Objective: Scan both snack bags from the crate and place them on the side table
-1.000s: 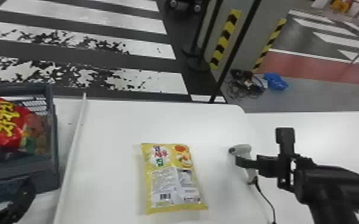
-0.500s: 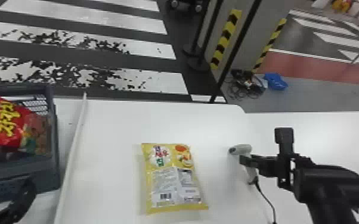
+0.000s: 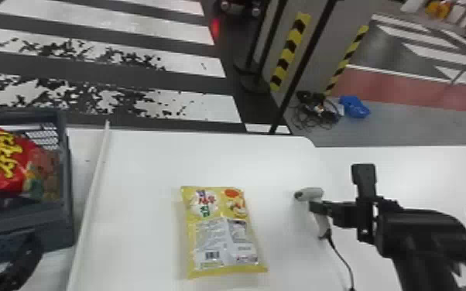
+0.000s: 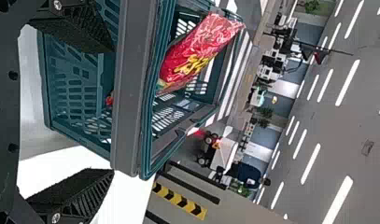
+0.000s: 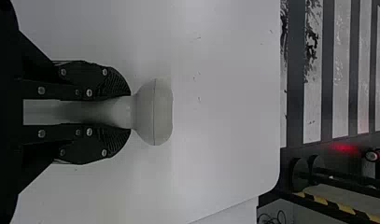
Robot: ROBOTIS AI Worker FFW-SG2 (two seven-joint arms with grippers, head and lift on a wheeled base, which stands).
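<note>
In the head view my right gripper (image 3: 315, 209) holds the grey-white scanner (image 3: 311, 194) over the table, right of the yellow snack bag (image 3: 224, 232), which lies flat with its barcode up. The right wrist view shows the right gripper (image 5: 124, 112) shut around the handle of the scanner (image 5: 154, 112). My left gripper (image 3: 21, 261) is at the near side of the crate (image 3: 69, 185), lower left. In the left wrist view the left gripper (image 4: 106, 109) stands open, facing the crate (image 4: 127, 88). The red snack bag (image 4: 197, 53) leans inside the crate.
A white raised strip (image 3: 93, 193) runs between crate and yellow bag on the white table (image 3: 143, 162). The scanner's cable (image 3: 342, 257) trails toward the near edge. Beyond the table stand black posts (image 3: 305, 58) and striped yellow-black tape (image 3: 290, 50).
A red glow has appeared on the floor beyond the table, by the wheeled object. Both arms and both bags stand almost as before.
</note>
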